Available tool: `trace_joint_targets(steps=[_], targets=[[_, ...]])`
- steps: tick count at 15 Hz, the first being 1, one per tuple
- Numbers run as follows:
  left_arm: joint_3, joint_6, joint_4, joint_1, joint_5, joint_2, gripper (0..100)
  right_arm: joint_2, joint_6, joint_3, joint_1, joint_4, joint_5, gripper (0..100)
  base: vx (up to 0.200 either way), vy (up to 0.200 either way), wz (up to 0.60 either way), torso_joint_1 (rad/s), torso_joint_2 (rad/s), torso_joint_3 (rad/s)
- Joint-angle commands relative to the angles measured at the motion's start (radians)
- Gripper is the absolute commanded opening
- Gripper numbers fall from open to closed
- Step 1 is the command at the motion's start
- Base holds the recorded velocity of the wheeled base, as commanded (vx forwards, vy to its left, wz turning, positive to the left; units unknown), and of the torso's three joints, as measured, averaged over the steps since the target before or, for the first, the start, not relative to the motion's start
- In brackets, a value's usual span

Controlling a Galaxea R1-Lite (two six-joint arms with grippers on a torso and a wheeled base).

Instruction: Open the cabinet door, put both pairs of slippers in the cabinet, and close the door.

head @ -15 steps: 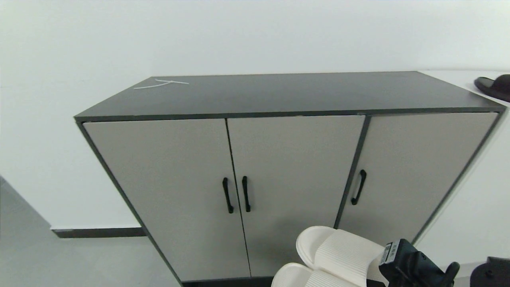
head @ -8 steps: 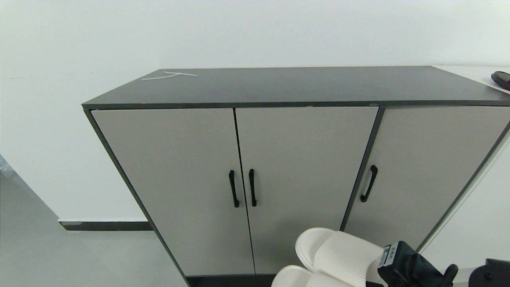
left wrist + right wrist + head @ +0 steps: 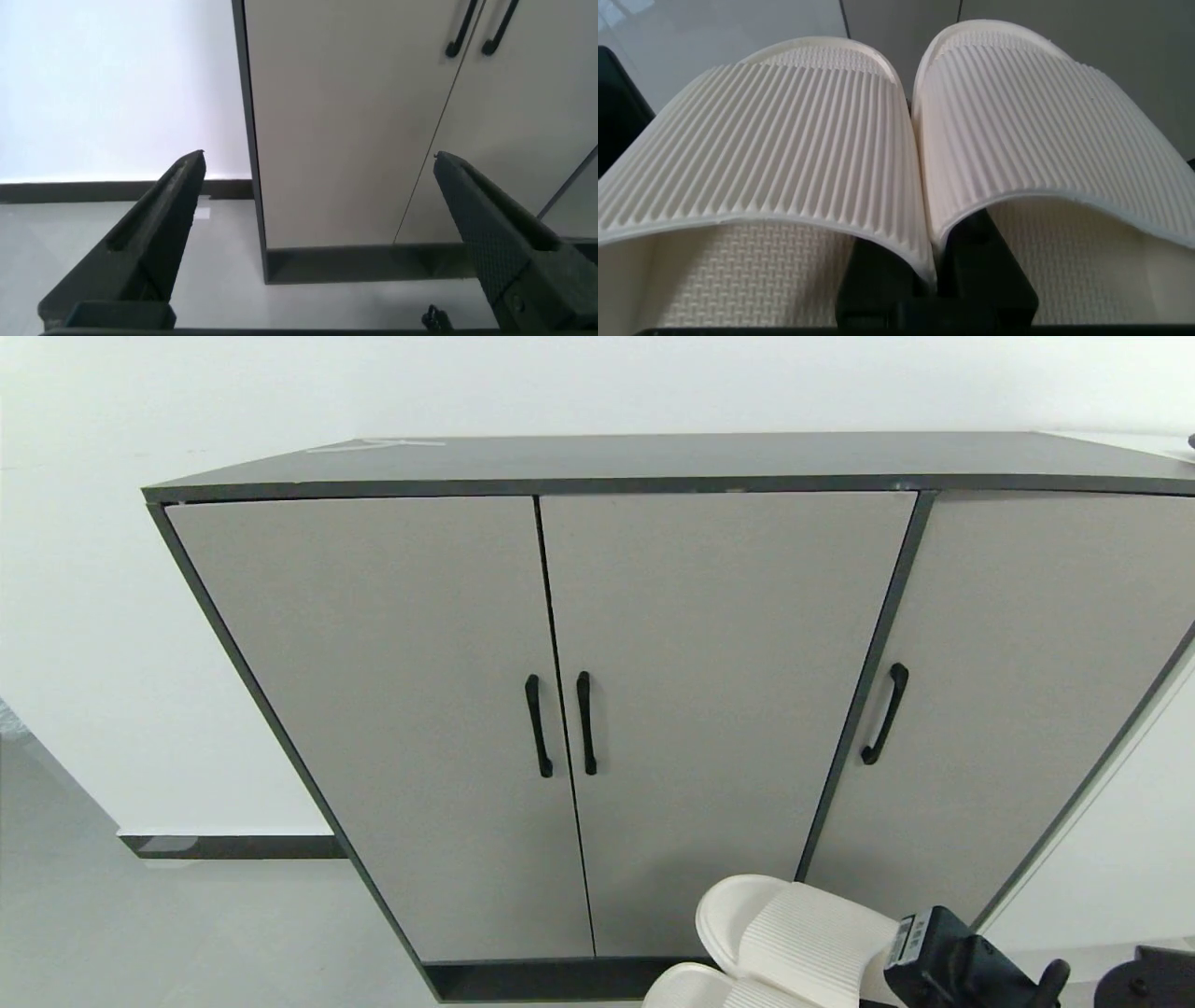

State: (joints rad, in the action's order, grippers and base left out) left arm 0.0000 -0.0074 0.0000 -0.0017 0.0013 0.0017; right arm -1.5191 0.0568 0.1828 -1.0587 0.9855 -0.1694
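Observation:
The cabinet [image 3: 653,462] has a dark top and three grey doors, all closed. Black handles sit on the left door [image 3: 537,725], the middle door [image 3: 585,723] and the right door [image 3: 885,714]. A pair of white ribbed slippers [image 3: 794,933] hangs low in front of the middle and right doors. My right gripper [image 3: 936,275] is shut on the two inner walls of the white slippers [image 3: 785,140], pressed side by side. My left gripper [image 3: 318,163] is open and holds nothing. It faces the cabinet's lower left corner [image 3: 257,261], just above the floor.
A white wall stands behind and to the left of the cabinet, with a dark baseboard [image 3: 233,847] along the grey floor [image 3: 140,933]. The floor left of the cabinet is bare. A dark recessed plinth [image 3: 551,978] runs under the doors.
The whole head view has shifted: the camera sits lower and faces the doors more squarely. The white slippers stay in my right gripper and the doors stay closed.

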Motion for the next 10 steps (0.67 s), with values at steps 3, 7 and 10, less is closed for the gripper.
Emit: trace_joint_targets(steps=[3,7,10], targets=[[0.000,0.001,0.000,0.000,-0.001,0.000,100,-0.013,-0.002,-0.017,-0.004,0.001,0.002,0,0.000,0.000,0.00,-0.022,0.11,0.072],[-0.310,-0.040,-0.015,-0.035,-0.038,0.251,100,-0.019,-0.002,-0.009,-0.004,0.041,0.017,0,0.000,0.000,0.00,0.000,0.00,0.000],[-0.594,-0.078,-0.017,-0.141,-0.325,0.587,100,-0.049,-0.003,-0.014,-0.004,0.087,0.019,0,0.000,0.000,0.00,0.000,0.00,0.000]])
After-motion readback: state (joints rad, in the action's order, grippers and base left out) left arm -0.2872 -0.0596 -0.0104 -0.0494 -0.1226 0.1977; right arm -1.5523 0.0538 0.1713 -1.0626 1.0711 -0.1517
